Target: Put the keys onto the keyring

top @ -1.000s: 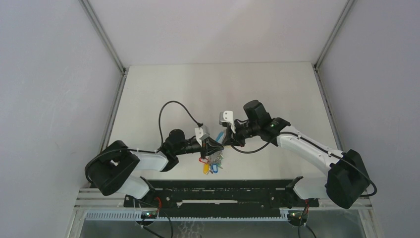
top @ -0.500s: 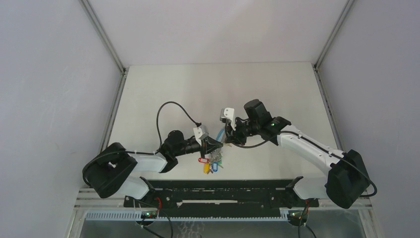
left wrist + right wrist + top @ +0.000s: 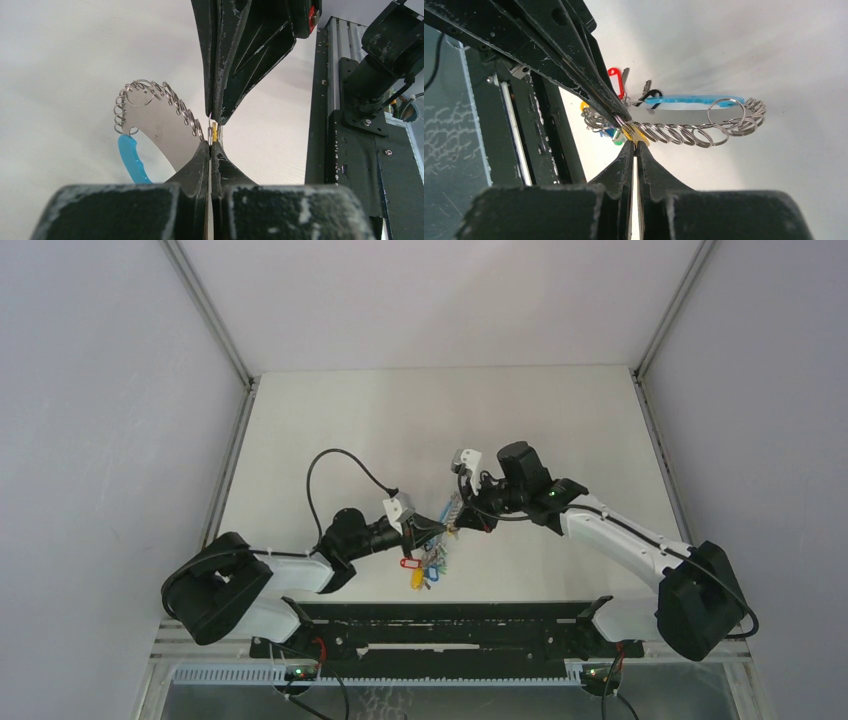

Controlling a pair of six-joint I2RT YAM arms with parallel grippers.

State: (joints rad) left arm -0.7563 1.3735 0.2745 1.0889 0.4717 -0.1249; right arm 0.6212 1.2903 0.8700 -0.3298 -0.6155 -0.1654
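You have the keyring (image 3: 684,131) up over the worktop (image 3: 350,420), by its near edge. Your left fingers (image 3: 196,167) pinch its wire coils and your right fingers (image 3: 622,165) pinch the yellow-headed key (image 3: 630,134) against them. Expect springy, floppy coils and a light, slick key, so grip its plastic head.

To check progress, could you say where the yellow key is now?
The yellow key sits mid-frame in the left wrist view, between the tips of the left gripper and right gripper, beside the keyring.
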